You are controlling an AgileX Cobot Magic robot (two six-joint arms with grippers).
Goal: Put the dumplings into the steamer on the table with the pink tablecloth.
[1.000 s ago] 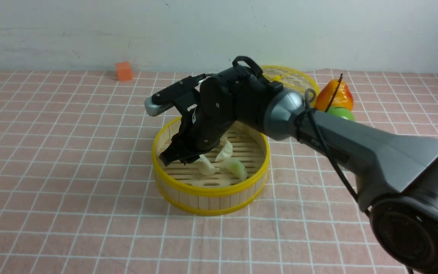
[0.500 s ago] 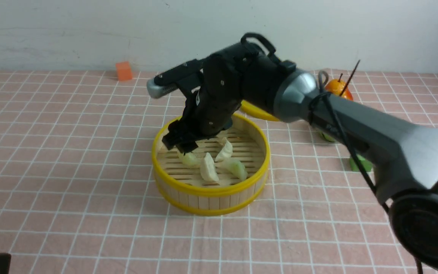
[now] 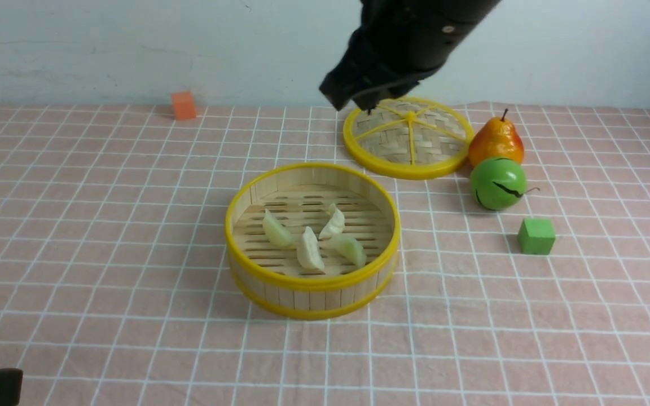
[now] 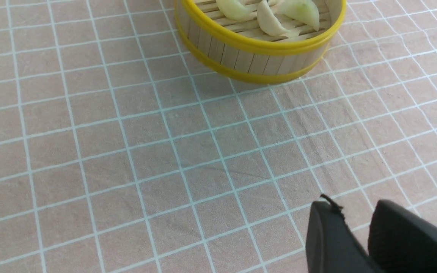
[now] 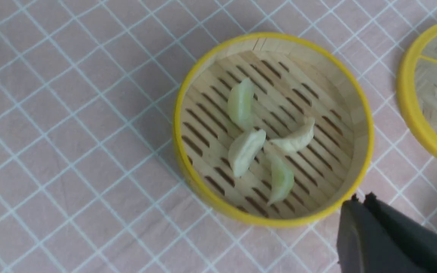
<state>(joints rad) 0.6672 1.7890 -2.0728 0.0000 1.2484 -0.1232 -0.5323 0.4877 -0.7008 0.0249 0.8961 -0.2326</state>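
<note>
Four pale crescent toy dumplings (image 3: 309,251) lie inside the round yellow-rimmed bamboo steamer (image 3: 313,285) on the pink grid tablecloth (image 3: 105,225). Right gripper (image 3: 356,103), pinched closed and empty, hangs high up by the flat woven lid (image 3: 409,135). The left gripper (image 4: 349,206) is partly open.

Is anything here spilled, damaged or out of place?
Only the green fruit shows a dark jagged line like a crack. All four dumplings lie inside the steamer; nothing is spilled.

No readable text, labels, brands, numbers or signs on anything in view.
</note>
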